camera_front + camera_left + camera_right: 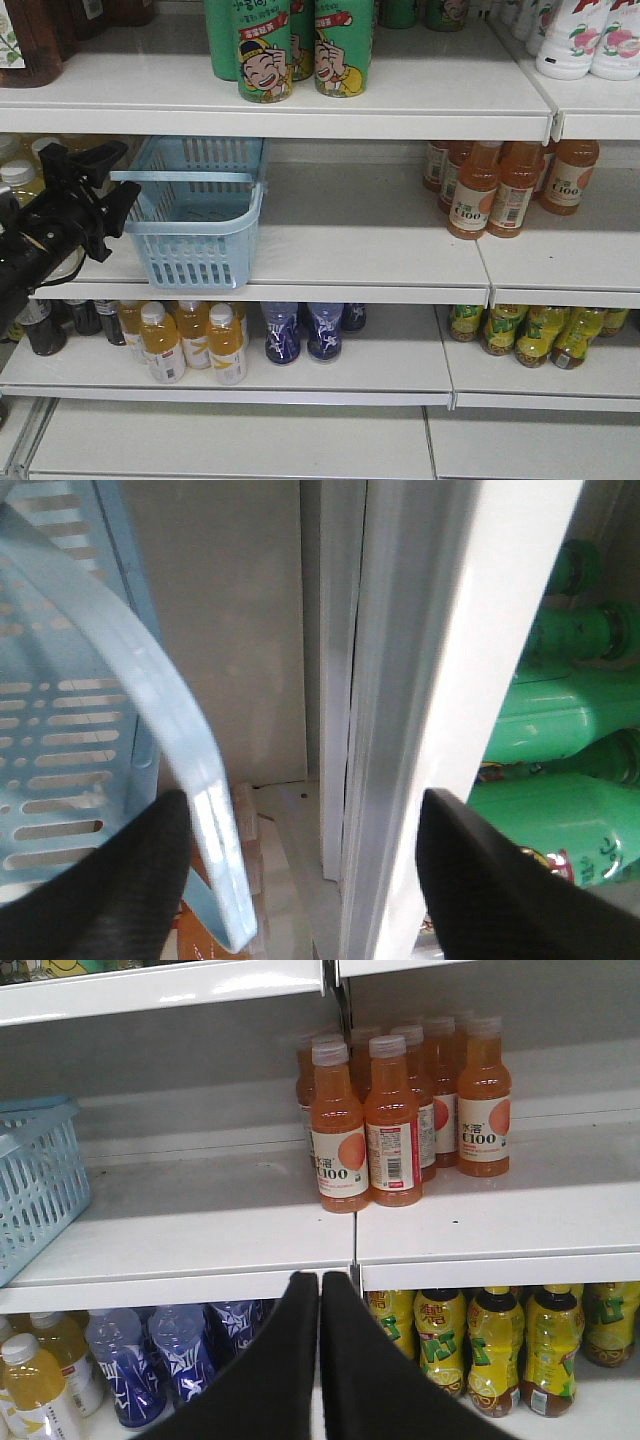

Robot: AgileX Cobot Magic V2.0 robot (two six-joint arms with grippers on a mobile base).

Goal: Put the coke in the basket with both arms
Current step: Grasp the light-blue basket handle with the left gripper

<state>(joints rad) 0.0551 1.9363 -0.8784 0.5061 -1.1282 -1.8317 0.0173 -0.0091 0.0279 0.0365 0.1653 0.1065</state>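
Supermarket-type white shelves [370, 250] all round, stocked with drinks. No coke that I can find in any of the 3 views, so I can't say where it sits. The pale blue basket [200, 215] stands at the left end of the middle shelf, with nothing in it as far as I can see.

The step in hand looks like getting hold of the basket, not the coke. The left gripper [305, 880] is spread wide and holds nothing. The basket's handle [170, 720] runs down just beside 1 finger [110, 880], inside the gap I think. My guess is that next it has to centre on that handle and close. The right gripper [320, 1360] has its 2 fingers pressed together with nothing between them, pointing at the shelf edge below the orange bottles [390, 1120]. It would need to locate the coke first.

Readable stuff: the orange bottles say "C100", and 1 shows a barcode panel. The green bottles [265, 50] up top carry a laughing cartoon face, but the script is too small to read. The yellow-green bottles [495, 1345] on the lower shelf — labels not legible.
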